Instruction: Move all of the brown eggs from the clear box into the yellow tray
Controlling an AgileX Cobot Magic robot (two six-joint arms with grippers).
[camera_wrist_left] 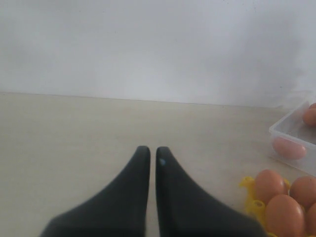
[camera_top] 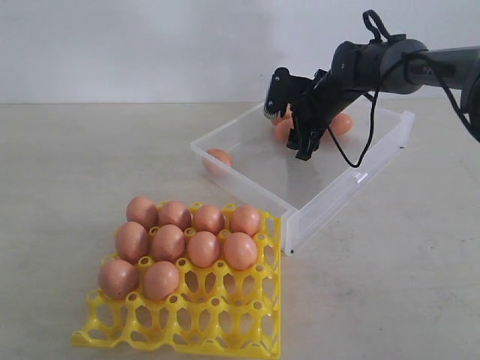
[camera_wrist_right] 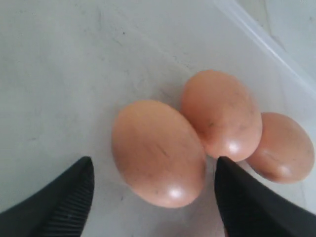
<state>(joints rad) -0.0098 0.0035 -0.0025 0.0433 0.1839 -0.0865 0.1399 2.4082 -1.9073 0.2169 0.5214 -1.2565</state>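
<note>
Hovering in the clear box [camera_top: 247, 161], right gripper [camera_wrist_right: 154, 165] is spread wide astride one of three clustered brown eggs [camera_wrist_right: 158, 153], gripping nothing. Ten eggs sit in the yellow tray [camera_top: 225, 322], one more in the box's corner. Left gripper [camera_wrist_left: 150, 150] looks closed and empty.

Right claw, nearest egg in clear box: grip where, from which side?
Grip the nearest brown egg across its narrow middle, from above. It lies on its side on the clear box floor between the open right claw fingers; the neighbouring egg touches it beside one finger.
</note>
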